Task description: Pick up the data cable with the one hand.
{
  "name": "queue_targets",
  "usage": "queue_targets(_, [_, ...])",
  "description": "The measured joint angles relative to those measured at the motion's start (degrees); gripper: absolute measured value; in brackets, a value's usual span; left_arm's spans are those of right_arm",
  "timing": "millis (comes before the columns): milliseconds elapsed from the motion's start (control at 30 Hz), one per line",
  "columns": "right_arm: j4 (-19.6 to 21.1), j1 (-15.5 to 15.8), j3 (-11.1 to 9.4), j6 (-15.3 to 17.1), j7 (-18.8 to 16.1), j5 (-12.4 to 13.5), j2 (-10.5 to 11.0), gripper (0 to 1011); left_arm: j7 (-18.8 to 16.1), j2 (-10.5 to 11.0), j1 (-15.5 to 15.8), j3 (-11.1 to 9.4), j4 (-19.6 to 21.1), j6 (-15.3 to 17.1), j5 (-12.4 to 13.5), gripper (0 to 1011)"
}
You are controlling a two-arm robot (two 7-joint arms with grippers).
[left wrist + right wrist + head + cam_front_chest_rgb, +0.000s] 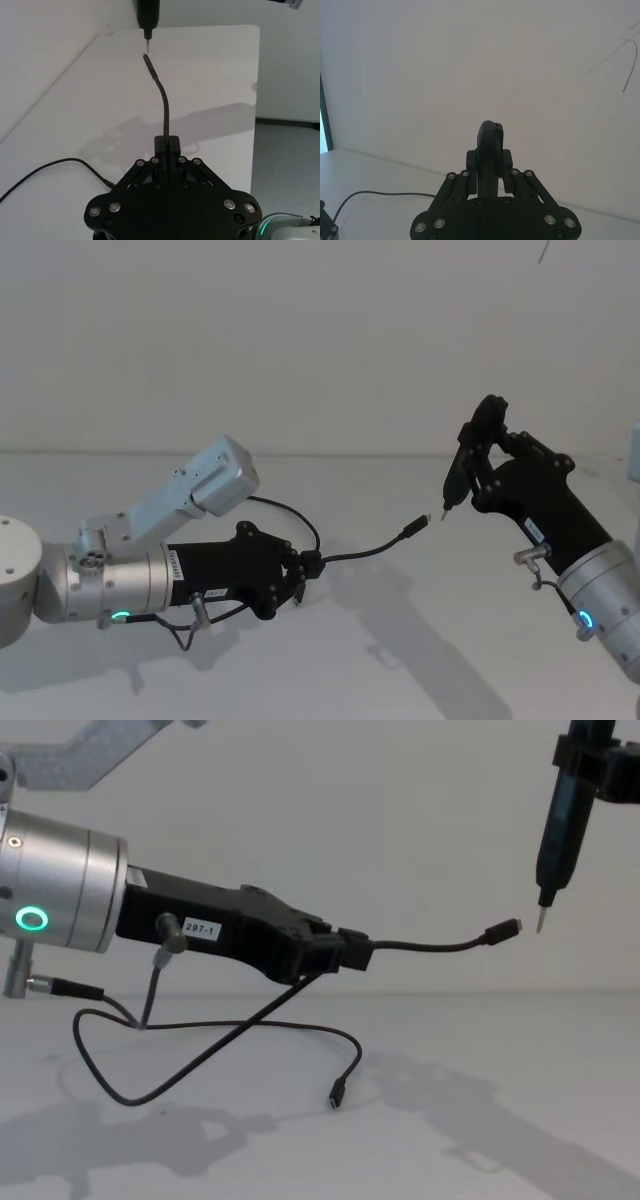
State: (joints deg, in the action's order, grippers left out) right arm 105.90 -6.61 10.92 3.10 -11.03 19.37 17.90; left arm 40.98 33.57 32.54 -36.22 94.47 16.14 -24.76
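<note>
You can count one data cable, and it has two plugs: one plug is up in the air, the other plug hangs just above the white desk. You also see two end effectors, the left end effector and the right end effector, and one pen-like tool.

Head looks down, chest sideways, both sharing the table; wrists look forward, seemingly close

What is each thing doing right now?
Data cable: held up off the table, one plug sticking out, the other end hanging down.
Left gripper: shut on the cable.
Right gripper: shut on a black pen-like tool, tip pointing down near the plug.
</note>
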Motion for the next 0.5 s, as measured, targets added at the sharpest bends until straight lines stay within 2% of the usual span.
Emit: queue_targets(500, [0.28,-0.66,-0.35,1.11,-1.36,1.14,-0.38,279,0.27,0.14,0.08,0.09,0.18,-0.35,-0.16,32])
